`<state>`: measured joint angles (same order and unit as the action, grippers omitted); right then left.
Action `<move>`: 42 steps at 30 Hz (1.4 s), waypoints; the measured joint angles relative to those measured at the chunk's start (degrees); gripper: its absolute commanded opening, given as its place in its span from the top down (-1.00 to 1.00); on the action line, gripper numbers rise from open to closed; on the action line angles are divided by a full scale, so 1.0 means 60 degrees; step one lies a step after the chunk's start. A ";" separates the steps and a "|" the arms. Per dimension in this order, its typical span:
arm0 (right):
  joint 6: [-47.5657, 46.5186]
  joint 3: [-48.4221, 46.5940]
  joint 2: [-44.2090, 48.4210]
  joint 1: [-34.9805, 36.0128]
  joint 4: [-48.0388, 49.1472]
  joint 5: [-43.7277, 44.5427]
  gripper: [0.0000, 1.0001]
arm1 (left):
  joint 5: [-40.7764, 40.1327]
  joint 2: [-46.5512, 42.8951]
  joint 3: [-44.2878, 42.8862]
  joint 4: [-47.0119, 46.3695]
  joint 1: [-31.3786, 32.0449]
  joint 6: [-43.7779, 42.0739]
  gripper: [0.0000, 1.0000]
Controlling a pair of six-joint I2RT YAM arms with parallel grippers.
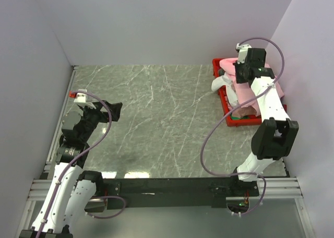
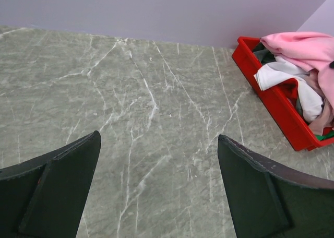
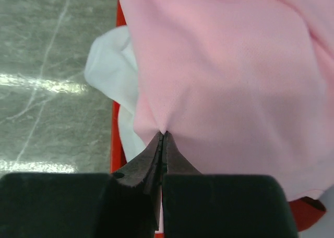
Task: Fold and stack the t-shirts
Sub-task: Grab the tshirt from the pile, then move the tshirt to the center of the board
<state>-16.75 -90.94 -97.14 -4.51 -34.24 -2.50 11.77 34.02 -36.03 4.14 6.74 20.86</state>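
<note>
**My right claw (image 3: 163, 136) pinches the pink t-shirt (image 3: 235, 66) in the red bin (image 2: 271, 99); my left claw (image 2: 159, 139) is wide and empty.**

Nearest me, my left claw hangs spread over the bare surface (image 1: 156, 118), holding nothing. Farther out on the right, my right claw is closed tight on a small tented fold of the pink t-shirt. That shirt lies heaped on top of the others in the bin, and a white t-shirt (image 3: 107, 60) spills over the bin's wall beside it. I judge the pinch thin: the cloth could slip free on lifting. The pink shirt could also drag the white one out with it.
</note>
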 measured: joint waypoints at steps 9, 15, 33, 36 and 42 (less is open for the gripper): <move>-0.0044 -0.1322 0.1592 0.1657 -0.0211 0.0554 1.00 | 0.0004 0.0015 0.0000 -0.0004 0.0000 -0.0004 -0.99; -0.0124 -0.4331 0.1610 0.3916 -0.0685 0.0423 1.00 | -0.0051 -0.0066 0.0000 0.0000 0.0018 -0.0029 -0.99; 0.0812 -0.5093 -0.0084 0.6634 -0.0076 -0.1617 1.00 | -0.0907 -0.0576 0.0004 -0.0047 0.0018 -0.0186 -0.99; 0.0951 -0.5756 -0.0896 0.7067 -0.0066 -0.1767 1.00 | -0.0936 -0.0601 0.0004 -0.0051 0.0018 -0.0255 -0.99; 0.1118 -0.5949 -0.1443 0.7548 0.0109 -0.1723 0.80 | -0.0940 -0.0659 0.0004 -0.0055 0.0018 -0.0284 -0.99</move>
<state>-10.04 -126.63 -105.80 40.77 -33.58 -12.84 6.13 30.06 -36.01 3.81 6.85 19.16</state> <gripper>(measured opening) 0.028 0.995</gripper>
